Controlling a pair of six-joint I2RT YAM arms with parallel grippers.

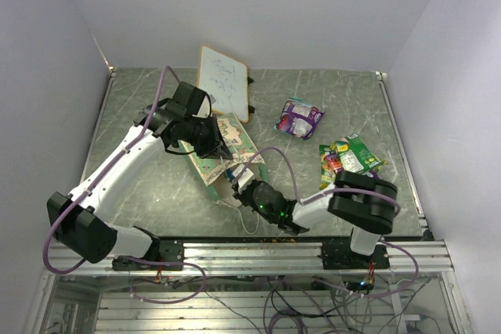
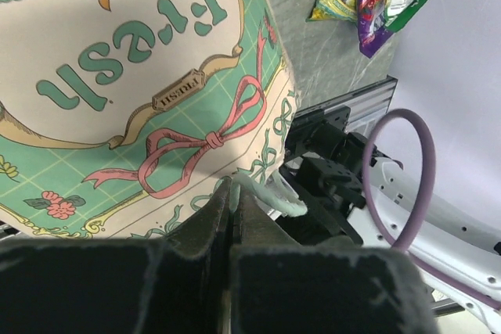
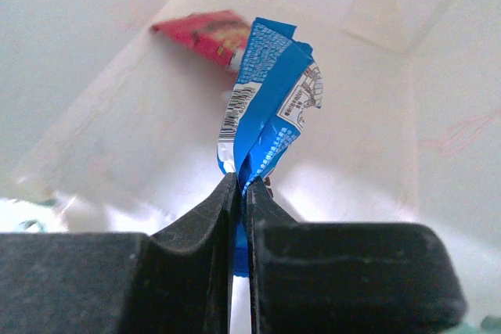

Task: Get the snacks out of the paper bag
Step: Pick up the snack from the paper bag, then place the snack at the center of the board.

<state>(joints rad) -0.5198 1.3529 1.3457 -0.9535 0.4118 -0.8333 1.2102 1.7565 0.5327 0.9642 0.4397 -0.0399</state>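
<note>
Here, paper bag [image 1: 239, 140] lying lengthwise, mouth nearward, blue snack [image 3: 266, 99] inside

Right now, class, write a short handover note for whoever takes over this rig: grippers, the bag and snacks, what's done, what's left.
Left gripper: shut, seemingly on the edge of the paper bag, holding it raised.
Right gripper: inside the bag, shut on a blue packet.
Done: a purple packet and a pile of green packets lie out on the table.
Left: draw the blue packet out; a red packet lies deeper in the bag.
</note>
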